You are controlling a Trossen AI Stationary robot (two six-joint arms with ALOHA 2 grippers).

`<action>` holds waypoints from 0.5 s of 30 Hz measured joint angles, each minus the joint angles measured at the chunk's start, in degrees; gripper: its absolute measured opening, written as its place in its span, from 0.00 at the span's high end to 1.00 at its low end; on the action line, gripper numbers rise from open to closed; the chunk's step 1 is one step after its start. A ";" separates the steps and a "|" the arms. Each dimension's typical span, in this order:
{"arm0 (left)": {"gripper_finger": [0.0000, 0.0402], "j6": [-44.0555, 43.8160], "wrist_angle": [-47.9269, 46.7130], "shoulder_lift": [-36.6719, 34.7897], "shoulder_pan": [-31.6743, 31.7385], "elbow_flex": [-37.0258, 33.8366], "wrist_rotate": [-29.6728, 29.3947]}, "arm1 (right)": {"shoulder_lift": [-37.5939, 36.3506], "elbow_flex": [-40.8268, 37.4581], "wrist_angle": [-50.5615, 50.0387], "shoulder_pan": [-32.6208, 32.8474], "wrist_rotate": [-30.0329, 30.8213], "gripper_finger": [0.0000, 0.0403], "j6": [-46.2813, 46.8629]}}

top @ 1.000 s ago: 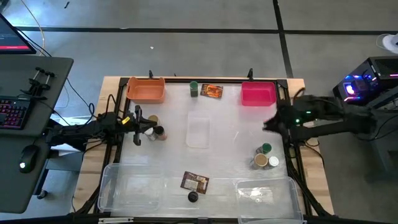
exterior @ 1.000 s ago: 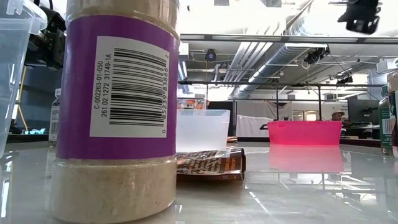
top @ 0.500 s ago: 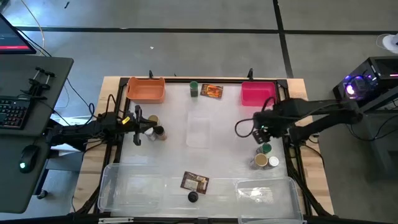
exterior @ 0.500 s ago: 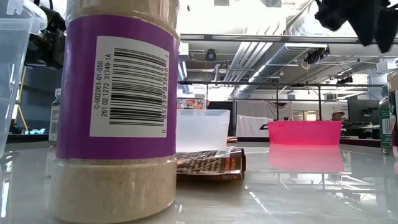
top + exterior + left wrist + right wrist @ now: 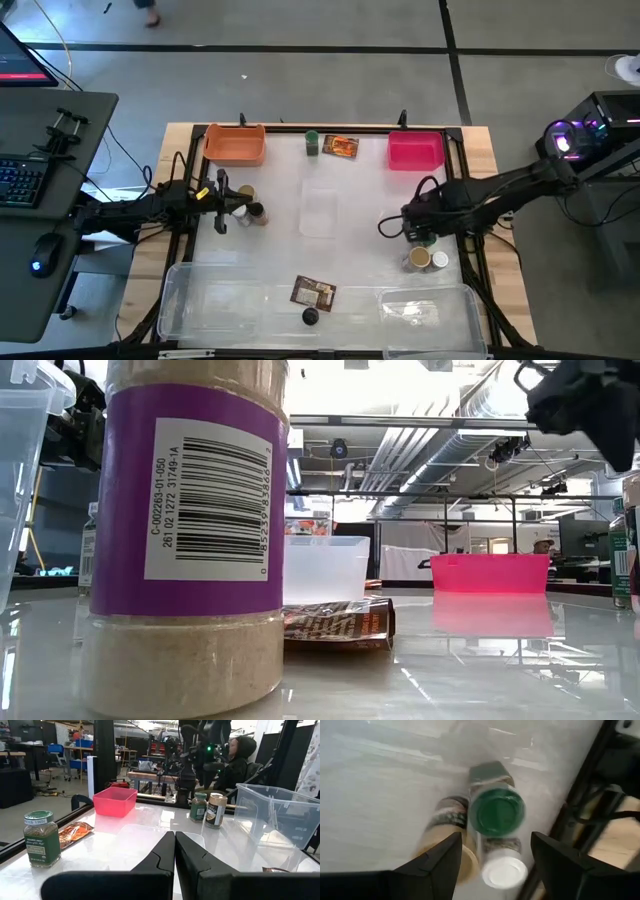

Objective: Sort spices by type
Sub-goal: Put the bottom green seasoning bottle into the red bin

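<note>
My right gripper is open and hangs above three jars standing on their bases near the table's right edge: a green-lidded one, a tan-lidded one and a white-lidded one. Its fingers stand apart over the green lid and touch nothing; it also shows in the high view. My left gripper is shut and empty at the table's left side, beside three jars. Another green-lidded jar and an orange packet lie at the far edge. A brown packet and a black-lidded jar sit near the front.
An orange bin stands at the far left and a pink bin at the far right. Two large clear trays line the near edge. A small clear container sits mid-table. A person shows beyond the table.
My right gripper has turned to point downward, moved toward the near edge and down, and now hangs over the three jars. My left arm has kept still.
</note>
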 joint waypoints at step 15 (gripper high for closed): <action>1.00 0.00 0.01 0.00 0.02 0.00 0.00 | -0.17 -6.81 6.58 0.33 1.05 0.42 3.16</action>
